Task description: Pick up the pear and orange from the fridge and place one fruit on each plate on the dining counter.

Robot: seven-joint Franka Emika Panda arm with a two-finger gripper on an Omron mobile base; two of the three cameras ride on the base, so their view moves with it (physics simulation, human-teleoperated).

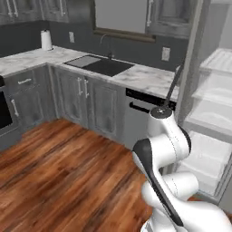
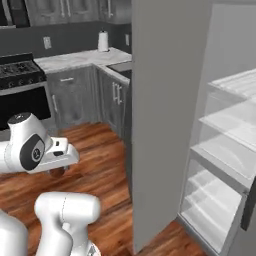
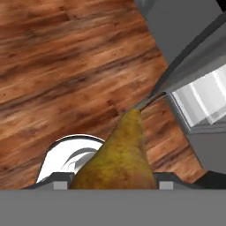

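Observation:
My gripper point(image 3: 114, 183) is shut on the pear point(image 3: 119, 154), a yellow-brown fruit whose narrow end points away from the hand, over the wooden floor. In the right base view the hand hangs low at the left, with the pear point(image 2: 56, 171) dark beneath it. The fridge point(image 2: 165, 125) stands open to the right, and its white shelves point(image 1: 213, 118) look bare. In the hand view the fridge door's lower edge and dark handle point(image 3: 176, 70) cross the upper right. The orange, the plates and the dining counter are out of view.
A marble worktop with a black sink point(image 1: 102, 65) runs along the back wall above grey cabinets and a dishwasher point(image 1: 140, 118). A stove point(image 2: 20, 75) stands at the far left. Open wooden floor point(image 1: 59, 167) lies to the left of the arm.

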